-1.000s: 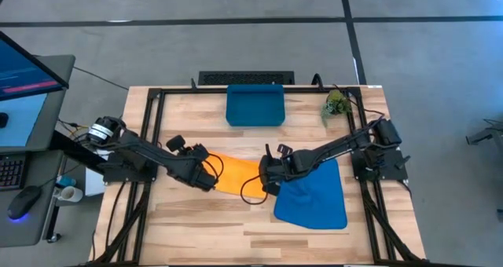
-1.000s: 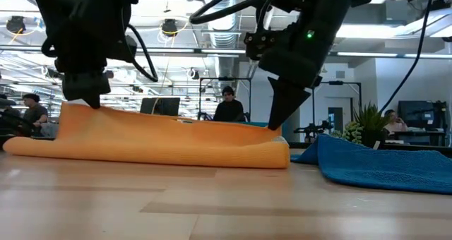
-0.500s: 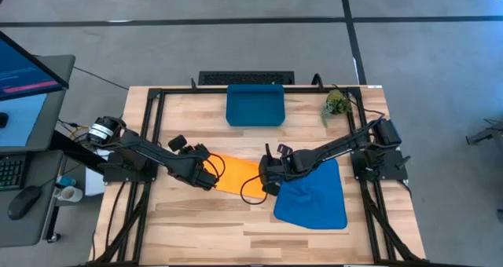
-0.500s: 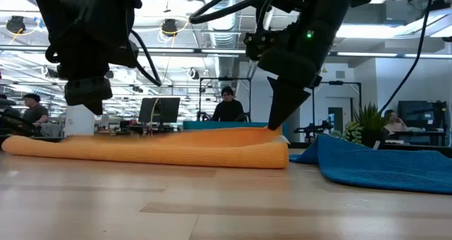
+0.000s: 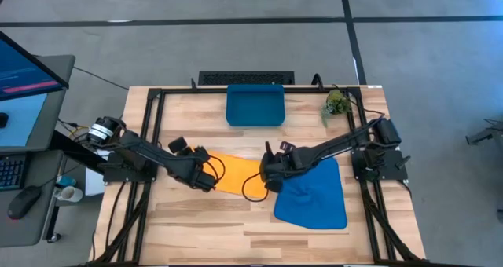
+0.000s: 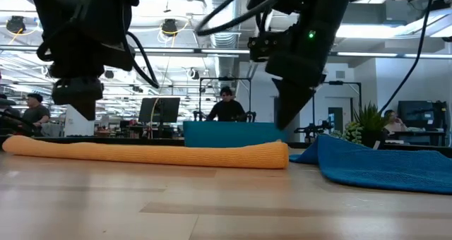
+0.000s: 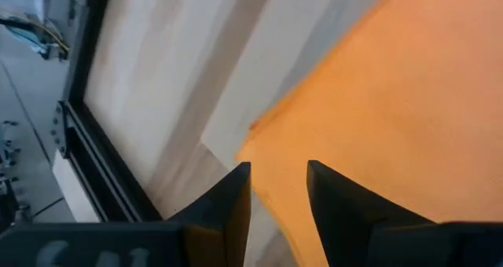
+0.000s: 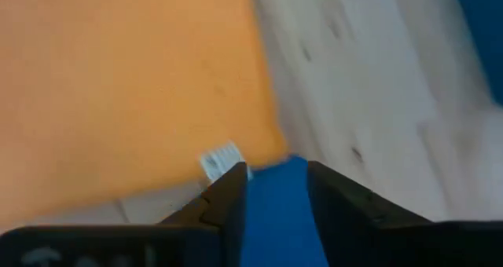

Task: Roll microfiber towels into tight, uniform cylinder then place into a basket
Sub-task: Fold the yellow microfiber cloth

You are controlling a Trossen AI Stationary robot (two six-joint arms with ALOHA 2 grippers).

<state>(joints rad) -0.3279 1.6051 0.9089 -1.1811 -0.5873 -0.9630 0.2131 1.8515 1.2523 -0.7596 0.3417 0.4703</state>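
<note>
The orange towel [image 5: 236, 175] lies folded over into a broad, flat strip at the centre of the high view, between both arms; in the low view it stretches along the counter [image 6: 226, 205] from the left edge to mid-frame. The left gripper [image 5: 206, 175] hangs over the towel's left end, its fingers [image 7: 228, 208] parted with nothing between them. The right gripper [image 5: 269, 175] hangs over the right end, fingers [image 8: 228, 196] likewise apart and empty, just above the corner with the white label [image 8: 220, 161]. The blue towel [image 5: 314, 192] lies rumpled at lower right, touching the orange one's right end. The basket [image 5: 255, 104] waits at top centre, well apart.

To roll well, both grippers should probably pinch the same long edge at matching points, turn it over evenly, and keep the cloth taut between them so the cylinder does not taper. The right fingers risk catching the blue cloth; grip clear of it.
</note>
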